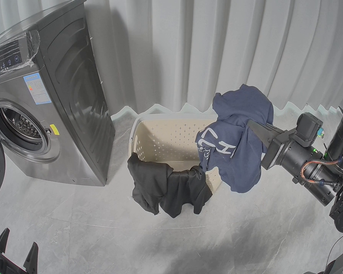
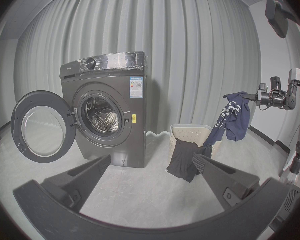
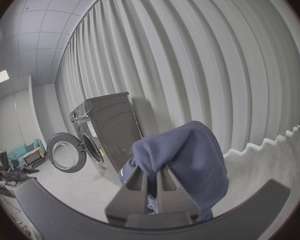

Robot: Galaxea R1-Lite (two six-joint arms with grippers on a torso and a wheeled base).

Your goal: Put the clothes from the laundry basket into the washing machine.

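Head view: a navy shirt [image 1: 236, 141] is clamped by the right gripper [image 1: 253, 126] above the laundry basket [image 1: 167, 137]; the left gripper [image 1: 19, 238] is spread open, empty.

The top [image 1: 238, 115] I hold is navy with white lettering; the other garment [image 1: 167, 189] black; the laundry basket [image 1: 171, 137] cream, star-punched; the washing machine [image 1: 74, 92] dark grey.

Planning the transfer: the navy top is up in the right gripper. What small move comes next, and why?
Probably raise the right gripper a little higher before carrying toward the open washing machine. It is shut on the navy top, but one sleeve hangs down to the laundry basket rim, meeting the black garment draped there.
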